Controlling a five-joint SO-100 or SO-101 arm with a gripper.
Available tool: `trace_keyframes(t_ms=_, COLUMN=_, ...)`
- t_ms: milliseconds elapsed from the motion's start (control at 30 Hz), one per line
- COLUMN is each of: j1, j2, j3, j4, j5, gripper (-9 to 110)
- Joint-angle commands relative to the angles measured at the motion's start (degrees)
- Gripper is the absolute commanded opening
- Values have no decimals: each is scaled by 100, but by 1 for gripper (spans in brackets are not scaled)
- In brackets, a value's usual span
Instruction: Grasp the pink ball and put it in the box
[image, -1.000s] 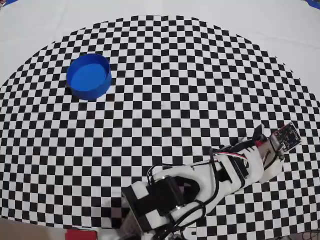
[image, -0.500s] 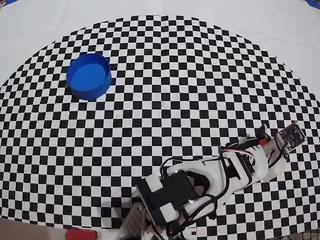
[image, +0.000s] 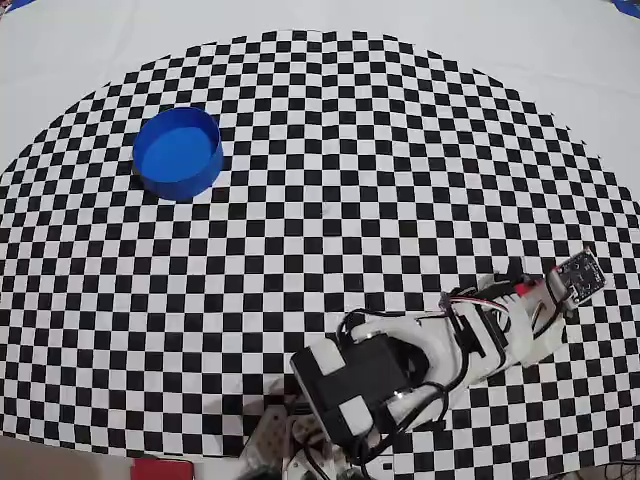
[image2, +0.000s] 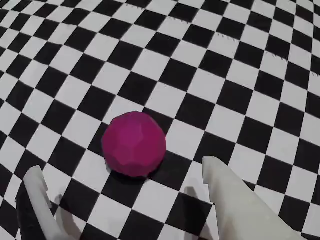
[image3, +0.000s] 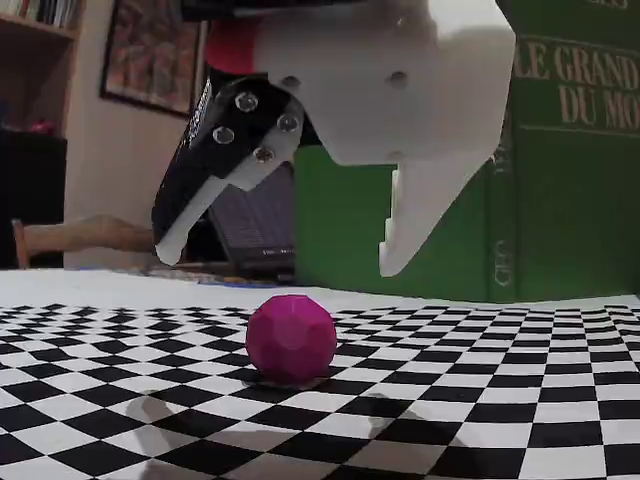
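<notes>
Near right edge of checkered mat (image: 330, 130), pink ball (image3: 290, 337) seen resting on surface, untouched. Gripper (image3: 275, 262) held just above ball, jaws spread wide, nothing gripped; ball flanked by both fingertips (image2: 212, 167) in wrist view. Ball hidden under arm (image: 440, 345) in overhead view. Box (image: 178, 152) set near mat's upper-left edge, well apart from arm.

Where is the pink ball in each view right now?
Overhead view: not visible; the arm covers that spot at lower right.
Wrist view: pink ball left of centre, between the open fingertips.
Fixed view: pink ball low centre, below the open gripper.
Shared landmark: the checkered mat.
</notes>
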Motion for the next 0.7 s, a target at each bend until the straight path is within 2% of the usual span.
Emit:
trace_keyframes(t_ms=0, j1=9, j2=-79, j3=-413, j4=18, j5=-44, gripper=38)
trace_keyframes(t_ms=667, j1=53, j2=-712, j3=-888, j4=-18, j5=-44, gripper=38)
